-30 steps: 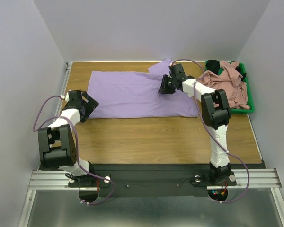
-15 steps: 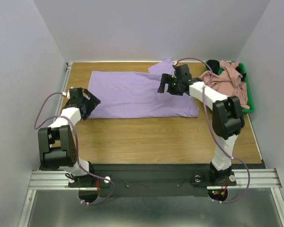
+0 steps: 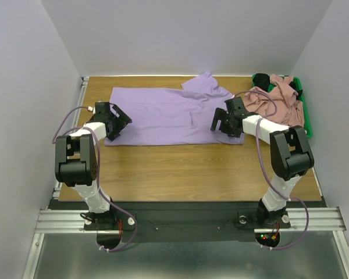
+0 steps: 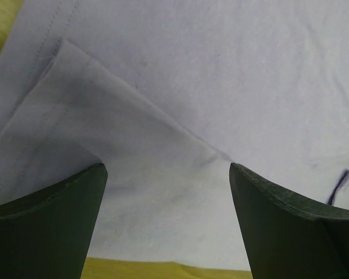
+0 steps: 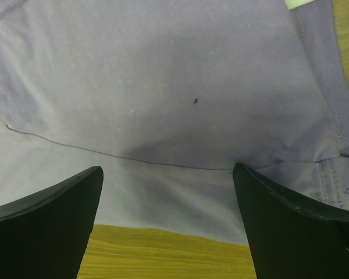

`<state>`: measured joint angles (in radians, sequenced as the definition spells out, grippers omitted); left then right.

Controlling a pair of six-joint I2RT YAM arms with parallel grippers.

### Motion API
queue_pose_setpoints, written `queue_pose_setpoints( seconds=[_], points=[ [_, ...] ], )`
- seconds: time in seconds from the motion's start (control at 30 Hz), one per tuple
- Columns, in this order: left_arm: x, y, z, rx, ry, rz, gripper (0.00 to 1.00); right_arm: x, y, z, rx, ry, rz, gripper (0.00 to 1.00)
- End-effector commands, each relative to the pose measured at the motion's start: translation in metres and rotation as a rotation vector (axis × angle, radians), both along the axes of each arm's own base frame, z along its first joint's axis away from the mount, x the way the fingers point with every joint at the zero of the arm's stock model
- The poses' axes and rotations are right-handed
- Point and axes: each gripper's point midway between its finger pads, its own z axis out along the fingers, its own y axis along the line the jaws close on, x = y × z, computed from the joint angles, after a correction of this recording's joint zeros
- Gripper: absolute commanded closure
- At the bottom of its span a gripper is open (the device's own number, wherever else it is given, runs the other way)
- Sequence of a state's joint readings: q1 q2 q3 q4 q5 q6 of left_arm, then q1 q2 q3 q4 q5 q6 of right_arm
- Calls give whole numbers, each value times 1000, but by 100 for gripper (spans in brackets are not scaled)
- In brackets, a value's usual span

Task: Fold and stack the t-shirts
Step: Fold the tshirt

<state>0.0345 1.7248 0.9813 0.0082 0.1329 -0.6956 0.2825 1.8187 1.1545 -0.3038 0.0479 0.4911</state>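
Two grippers hang over the near edge of the purple shirt point(image 3: 163, 113), both with fingers spread wide and nothing caught between them. The left gripper point(image 3: 118, 120) is at the near left corner, the right gripper point(image 3: 220, 124) at the near right. The shirt lies flat across the far half of the table point(image 3: 192, 168), one sleeve poking toward the far wall.

This looks like a grab on the near edge, for a fold away from the arms. To do it well, bring both pairs of fingers down right at the edge and catch every layer, because the left wrist view shows a flap doubled over there. Then lift level and together so the cloth doesn't skew.

The tabletop is smooth wood grain, so fabric should slide easily. The pink shirt point(image 3: 279, 100) and black shirt point(image 3: 262, 79) sit heaped in the green bin point(image 3: 307, 129) at the far right. Plain pale walls point(image 3: 192, 35) box in three sides.
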Motion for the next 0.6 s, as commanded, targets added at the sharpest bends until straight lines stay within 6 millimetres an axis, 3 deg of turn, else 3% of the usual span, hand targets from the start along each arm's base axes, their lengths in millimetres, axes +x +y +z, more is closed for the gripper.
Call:
queue_pose_setpoints(
  seconds=[0.0, 0.17, 0.3, 0.37, 0.47, 0.53, 0.57],
  points=[
    [-21, -4, -18, -14, 39, -23, 2, -14, -9, -11, -4, 22, -81, 0],
    [-61, 4, -40, 19, 109, 22, 2, -67, -17, -31, 17, 102, -117, 0],
    [-94, 4, -51, 20, 160, 34, 2, -106, -19, -33, 53, 124, -128, 0],
    [-100, 7, -41, 22, 133, 68, 2, -120, -16, -32, 77, 125, -117, 0],
    [-135, 12, -45, 37, 181, 121, 2, -147, -19, -32, 117, 131, -141, 0],
    [-143, 15, -35, 42, 148, 147, 2, -162, -21, -30, 142, 117, -154, 0],
    [-155, 20, -41, 61, 171, 179, 2, -167, -16, -27, 184, 123, -153, 0]
  ],
)
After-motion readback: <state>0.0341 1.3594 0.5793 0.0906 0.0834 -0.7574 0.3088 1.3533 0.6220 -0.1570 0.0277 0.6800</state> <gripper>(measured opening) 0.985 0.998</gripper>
